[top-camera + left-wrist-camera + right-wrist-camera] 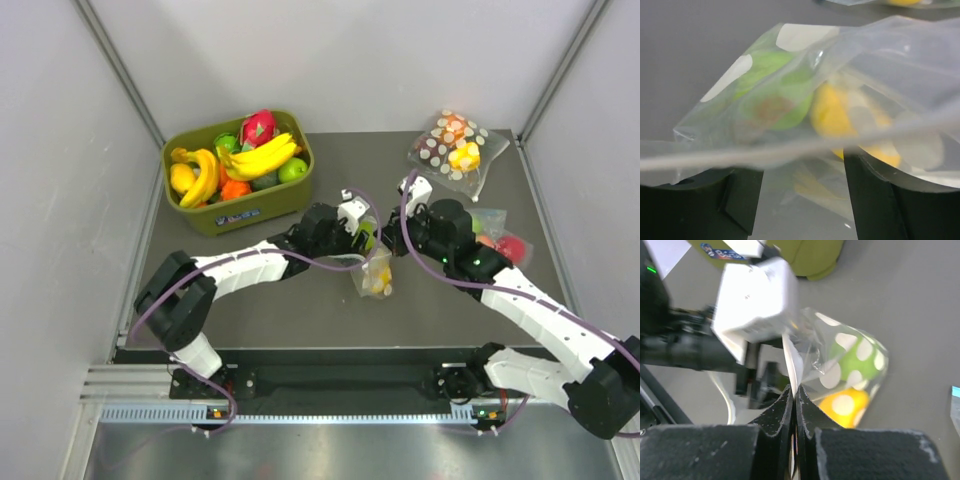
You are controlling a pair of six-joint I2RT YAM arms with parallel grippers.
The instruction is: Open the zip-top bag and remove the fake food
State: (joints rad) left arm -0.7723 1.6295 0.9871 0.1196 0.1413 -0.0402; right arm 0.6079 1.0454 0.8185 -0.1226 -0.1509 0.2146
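Over the dark counter (300, 312) between pale walls (350, 60), the white-dotted zip-top bag (855, 355) of green and yellow fake food (832, 112) was clamped by the right jaws, the left jaws apart.

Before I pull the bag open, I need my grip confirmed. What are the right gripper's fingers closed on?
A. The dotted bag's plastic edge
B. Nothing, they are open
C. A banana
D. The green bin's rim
A: in the right wrist view the right gripper is shut on a fold of the zip-top bag.
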